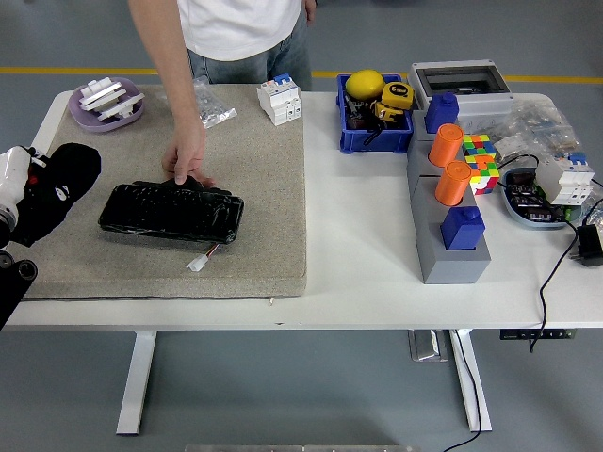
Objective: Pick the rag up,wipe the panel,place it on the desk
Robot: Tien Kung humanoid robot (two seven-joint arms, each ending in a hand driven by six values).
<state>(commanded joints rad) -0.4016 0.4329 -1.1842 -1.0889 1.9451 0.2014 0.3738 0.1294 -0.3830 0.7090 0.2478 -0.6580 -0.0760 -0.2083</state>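
The panel (171, 212) is a glossy black slab lying on the beige mat (254, 179), with a small white plug on wires at its near right corner. My left hand (58, 185) hovers at the mat's left edge, left of the panel and apart from it. It shows as one dark rounded mass, so I cannot tell hand from any cloth in it. No separate rag shows on the table. A person's hand (187, 156) presses on the panel's far edge.
A purple dish (105, 104) of white parts sits at the mat's far left, with a plastic bag and a white breaker (281, 98) along its far edge. To the right are a blue bin (374, 121), a grey block with orange cylinders (449, 198), and cluttered parts.
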